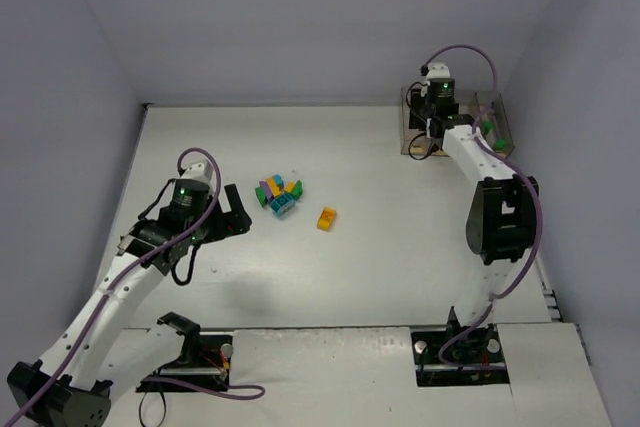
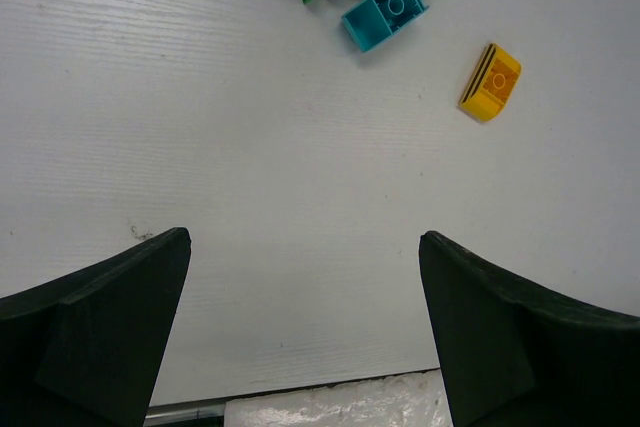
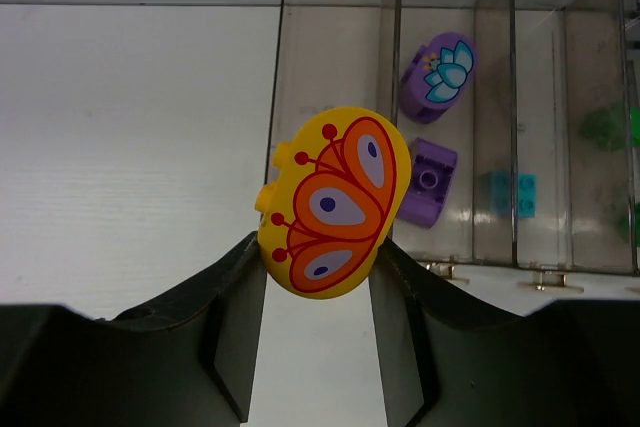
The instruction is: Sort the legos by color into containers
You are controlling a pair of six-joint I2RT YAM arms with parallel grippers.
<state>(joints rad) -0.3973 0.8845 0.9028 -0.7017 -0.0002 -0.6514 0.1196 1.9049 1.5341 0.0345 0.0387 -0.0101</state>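
Note:
My right gripper (image 3: 318, 267) is shut on a rounded yellow brick (image 3: 333, 202) with an orange wing pattern, held just before the leftmost clear bin (image 3: 335, 57). The second bin holds two purple bricks (image 3: 430, 182). A teal brick (image 3: 508, 192) lies in the third bin and a green one (image 3: 603, 127) in the fourth. The bins (image 1: 497, 127) stand at the far right of the table, with the right gripper (image 1: 437, 119) above them. A pile of green, purple, yellow and teal bricks (image 1: 279, 194) and a lone yellow brick (image 1: 327, 218) lie mid-table. My left gripper (image 2: 305, 247) is open and empty, short of the pile (image 2: 385, 9).
The white table's near edge (image 2: 330, 402) shows under the left gripper. Grey walls enclose the table on three sides. The arm bases (image 1: 465, 352) sit at the near edge.

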